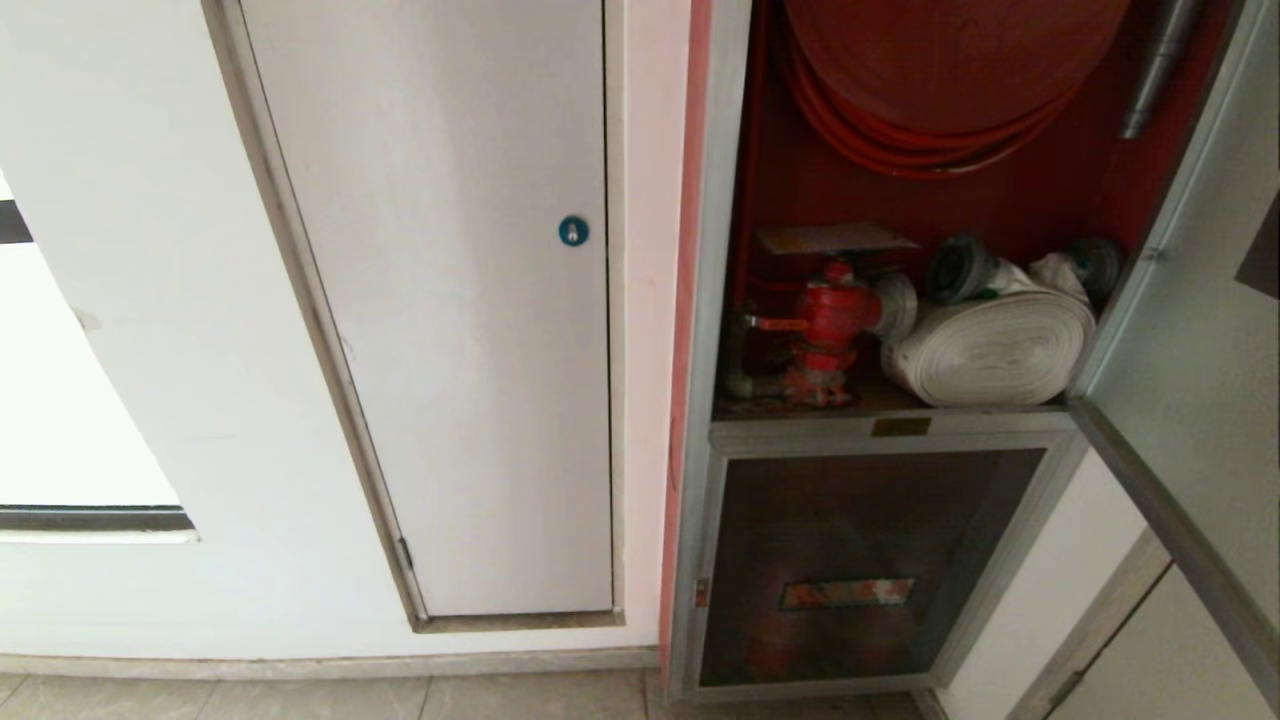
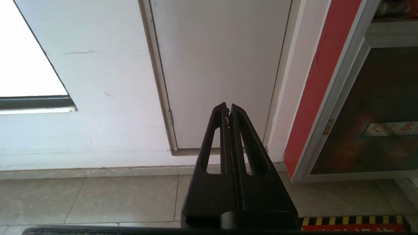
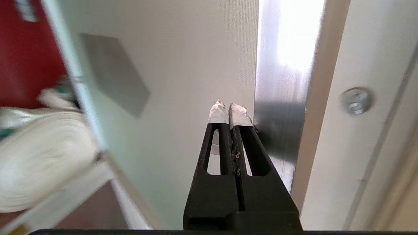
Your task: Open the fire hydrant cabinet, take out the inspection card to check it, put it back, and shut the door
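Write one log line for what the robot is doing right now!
door: open | inspection card: lying on red valve | right pincer: shut, empty, at door's inner side | left pincer: shut, parked low

a plain white panel door (image 1: 450,330) stands shut in the white wall (image 1: 170,330), set in a thin grey metal frame (image 1: 330,360). a small blue round lock (image 1: 573,231) sits near its right edge, about a third of the way down. to the left, a bright window opening (image 1: 60,400) cuts into the wall, with a dark sill strip (image 1: 95,518) along its lower edge. below the wall runs a pale skirting strip (image 1: 330,664), and under that lies a floor of grey-beige tiles (image 2: 98,199). a strip of black-and-yellow hazard tape over red (image 2: 354,222) shows on the floor in the left wrist view.
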### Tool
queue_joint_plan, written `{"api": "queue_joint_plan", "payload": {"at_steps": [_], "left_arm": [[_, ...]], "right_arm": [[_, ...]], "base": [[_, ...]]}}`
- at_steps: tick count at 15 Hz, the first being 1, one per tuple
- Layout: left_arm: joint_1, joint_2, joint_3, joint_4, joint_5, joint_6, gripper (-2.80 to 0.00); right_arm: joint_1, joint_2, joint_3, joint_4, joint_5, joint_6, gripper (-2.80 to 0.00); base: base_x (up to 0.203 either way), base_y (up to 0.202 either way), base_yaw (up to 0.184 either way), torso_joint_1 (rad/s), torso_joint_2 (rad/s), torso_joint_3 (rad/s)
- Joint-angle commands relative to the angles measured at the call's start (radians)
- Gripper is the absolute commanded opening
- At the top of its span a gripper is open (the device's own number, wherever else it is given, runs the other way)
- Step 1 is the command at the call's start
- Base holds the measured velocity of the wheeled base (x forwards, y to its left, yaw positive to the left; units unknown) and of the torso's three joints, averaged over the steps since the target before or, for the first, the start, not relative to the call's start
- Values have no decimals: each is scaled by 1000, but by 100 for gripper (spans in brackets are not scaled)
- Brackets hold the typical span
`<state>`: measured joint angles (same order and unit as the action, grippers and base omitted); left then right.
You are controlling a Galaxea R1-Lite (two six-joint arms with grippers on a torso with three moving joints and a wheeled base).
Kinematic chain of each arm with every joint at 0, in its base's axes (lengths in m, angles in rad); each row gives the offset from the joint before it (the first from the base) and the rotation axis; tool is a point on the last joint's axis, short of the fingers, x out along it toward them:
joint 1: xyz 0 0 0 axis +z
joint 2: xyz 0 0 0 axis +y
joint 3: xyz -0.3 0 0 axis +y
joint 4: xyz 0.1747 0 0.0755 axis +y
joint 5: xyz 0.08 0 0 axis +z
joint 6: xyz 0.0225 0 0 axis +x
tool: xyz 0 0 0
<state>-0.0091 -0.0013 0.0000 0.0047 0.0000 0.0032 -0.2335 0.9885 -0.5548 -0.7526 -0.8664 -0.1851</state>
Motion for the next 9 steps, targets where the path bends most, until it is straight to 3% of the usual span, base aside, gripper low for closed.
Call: {"api": "queue_joint_plan", "payload": {"at_steps": [1, 4, 9], "left_arm": [[0, 1, 0, 0, 0, 0, -280], [0, 1, 0, 0, 1, 0, -280], [0, 1, 0, 0, 0, 0, -280]], "right_arm": [[-68, 9, -27, 36, 15, 2, -280], [-190, 72, -106, 118, 104, 34, -280], [-397, 181, -165, 131, 240, 74, -280]], "base": [[0, 0, 0, 0, 0, 0], [0, 0, 0, 0, 0, 0], [0, 0, 0, 0, 0, 0]]}}
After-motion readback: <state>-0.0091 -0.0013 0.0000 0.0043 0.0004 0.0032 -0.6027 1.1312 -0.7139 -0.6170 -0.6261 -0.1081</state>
